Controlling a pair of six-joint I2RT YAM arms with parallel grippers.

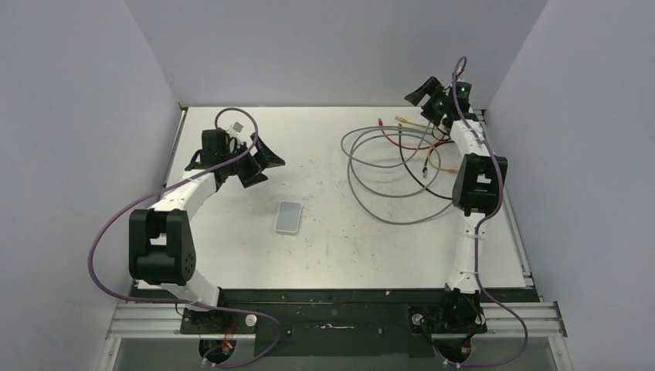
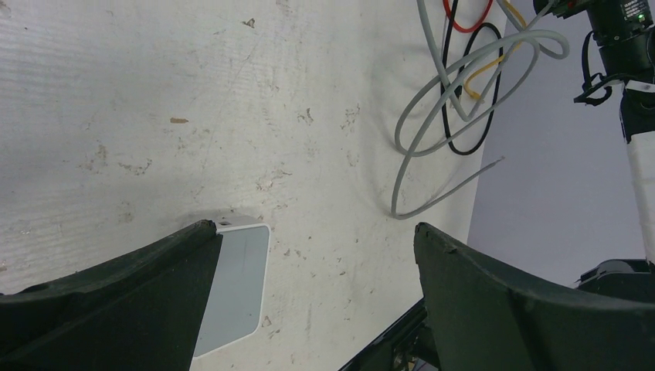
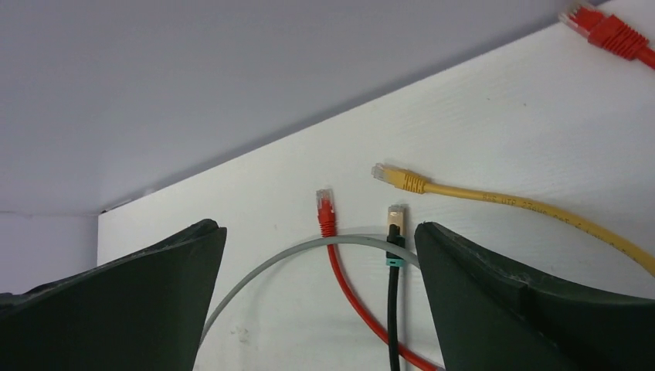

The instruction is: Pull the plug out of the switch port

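The switch [image 1: 290, 217] lies flat near the middle of the desk [image 1: 340, 247], well apart from the loose cables [image 1: 390, 162] coiled at the far right (grey, black, red and yellow). The left gripper [image 2: 314, 232] hangs just beyond the switch, fingers spread wide, holding nothing. The right gripper [image 3: 320, 228] hovers over the cable ends, likewise spread and empty.

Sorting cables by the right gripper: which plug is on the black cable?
The metallic plug with the teal collar, just right of the lower red plug and below the yellow plug; those two are coloured plastic like their cables.
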